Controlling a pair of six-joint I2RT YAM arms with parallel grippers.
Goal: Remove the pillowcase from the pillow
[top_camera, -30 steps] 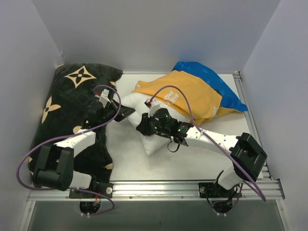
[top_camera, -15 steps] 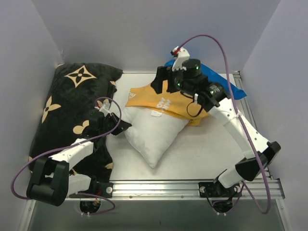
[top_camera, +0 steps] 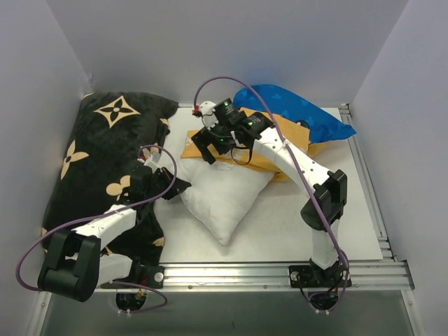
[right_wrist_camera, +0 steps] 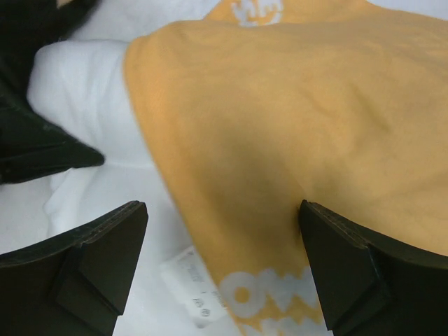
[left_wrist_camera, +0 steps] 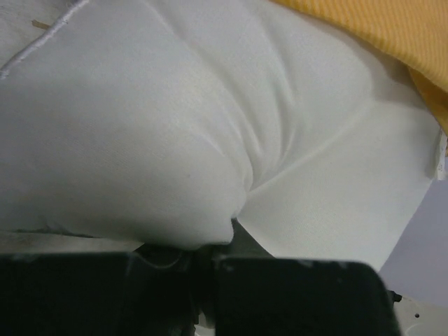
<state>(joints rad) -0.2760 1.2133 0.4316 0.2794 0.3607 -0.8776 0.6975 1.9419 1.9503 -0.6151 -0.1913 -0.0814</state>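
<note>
The white pillow (top_camera: pixel 224 196) lies mid-table, its near half bare. The pillowcase (top_camera: pixel 280 150), turned orange side out with its blue side (top_camera: pixel 294 112) bunched behind, still covers the pillow's far end. My left gripper (top_camera: pixel 178 185) is shut on the pillow's left corner; in the left wrist view the white pillow (left_wrist_camera: pixel 210 140) fills the frame above the left gripper (left_wrist_camera: pixel 210 259). My right gripper (top_camera: pixel 218 149) hangs open over the pillowcase's open edge. In the right wrist view the right gripper (right_wrist_camera: pixel 224 273) straddles the orange pillowcase (right_wrist_camera: pixel 294 126) hem and the pillow's label (right_wrist_camera: pixel 192 283).
A black cushion with tan flowers (top_camera: pixel 98 161) fills the table's left side, under my left arm. Grey walls close in the back and both sides. A metal rail (top_camera: pixel 224 271) runs along the front edge. Purple cables loop off both wrists.
My right gripper rose from the front of the pillow, swung back over the pillowcase edge, and opened. More of the pillow now shows. The left gripper kept its hold.
</note>
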